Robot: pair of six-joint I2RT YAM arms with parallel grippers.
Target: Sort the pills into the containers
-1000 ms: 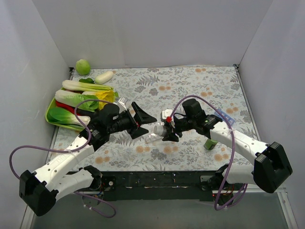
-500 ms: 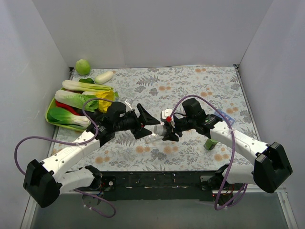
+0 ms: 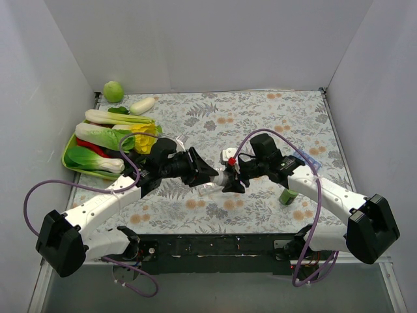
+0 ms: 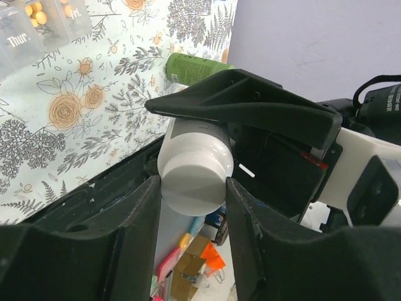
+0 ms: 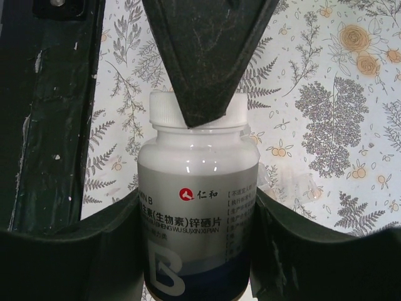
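Closed since earlier frame, left pincer [image 4: 191,188] on white cap [image 4: 194,168] at centre; right pincer [image 5: 197,210] gripping likely light, rigid, slick bottle [image 5: 197,163] mid-body.

Plain white walls [image 3: 195,39] enclose three sides. The surface [image 3: 260,117] bears a pale floral pattern of leaves and orange blooms.

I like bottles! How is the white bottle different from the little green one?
The white bottle is white with a printed label; the green bottle is green. The white bottle is gripped twice: the left gripper pinches its cap, the right gripper clamps its body. The green bottle rests on the table, untouched. Both are small bottles.
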